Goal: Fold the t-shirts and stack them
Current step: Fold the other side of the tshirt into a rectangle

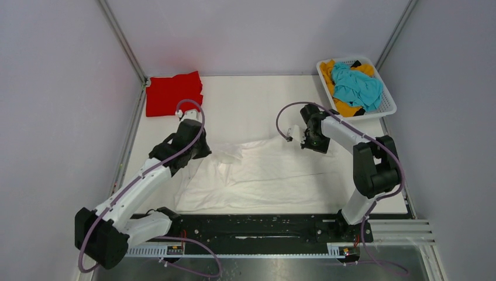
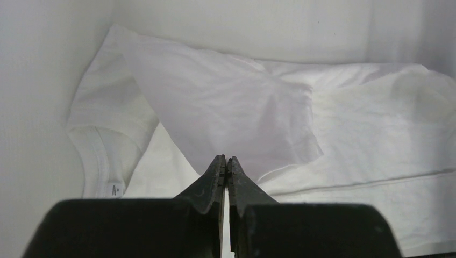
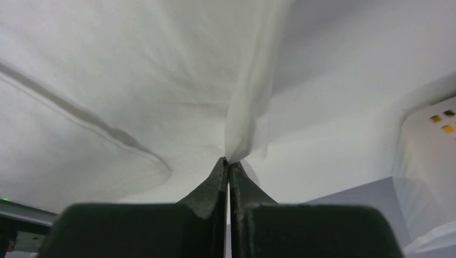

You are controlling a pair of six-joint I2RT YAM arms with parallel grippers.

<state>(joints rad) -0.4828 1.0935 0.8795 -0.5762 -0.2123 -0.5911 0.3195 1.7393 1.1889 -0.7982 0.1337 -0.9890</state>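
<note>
The large white t-shirt (image 1: 275, 175) lies spread and rumpled on the white table. My left gripper (image 1: 210, 153) is at its left end and shut on a lifted flap of it (image 2: 226, 157). The collar and its label (image 2: 114, 189) lie to the left of the fingers. My right gripper (image 1: 291, 139) is at the shirt's far right corner, shut on a pinch of white cloth (image 3: 228, 159) that hangs taut from the tips. The red t-shirt (image 1: 174, 92) lies folded at the far left corner. The teal t-shirt (image 1: 357, 86) and the orange-yellow t-shirt (image 1: 346, 109) lie crumpled in the basket.
The white slotted basket (image 1: 391, 99) stands at the far right corner. Grey walls with metal posts close in the table on three sides. A black rail (image 1: 263, 225) with both arm bases runs along the near edge.
</note>
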